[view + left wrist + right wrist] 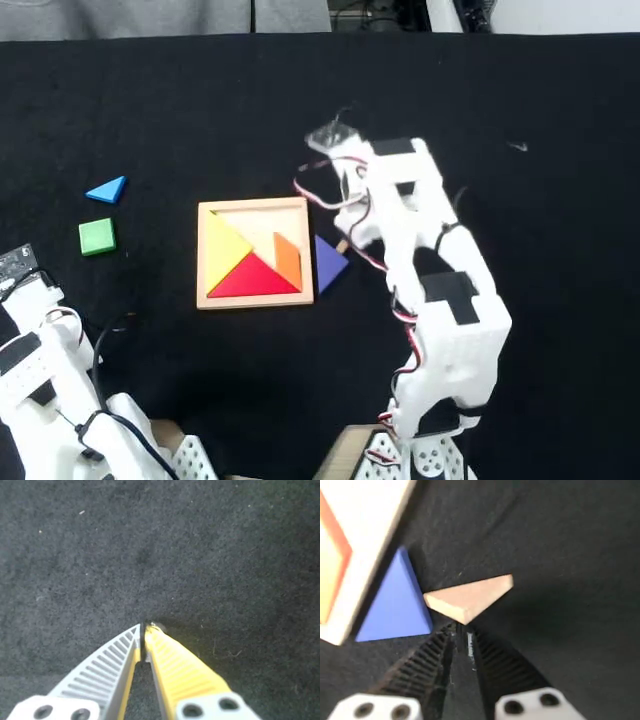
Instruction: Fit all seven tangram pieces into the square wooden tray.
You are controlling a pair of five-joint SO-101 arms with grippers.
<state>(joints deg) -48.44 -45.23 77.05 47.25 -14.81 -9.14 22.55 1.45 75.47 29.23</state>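
The square wooden tray (207, 296) lies mid-table with a yellow triangle (222, 250), a red triangle (255, 280) and an orange piece (288, 260) inside. A purple-blue triangle (328, 262) lies against the tray's right side, also seen as the blue triangle (395, 605). My right gripper (462, 629) is shut empty in front of a corner of a tan wooden triangle (470, 596), just beside the blue one. A light blue triangle (106, 190) and a green square (97, 237) lie far left. My left gripper (144, 628) is shut over bare black cloth.
The right arm (440, 290) stretches from the front edge toward the tray's right side. The left arm (40, 370) is folded at the front left corner. Black cloth covers the whole table, with open room at the back and right.
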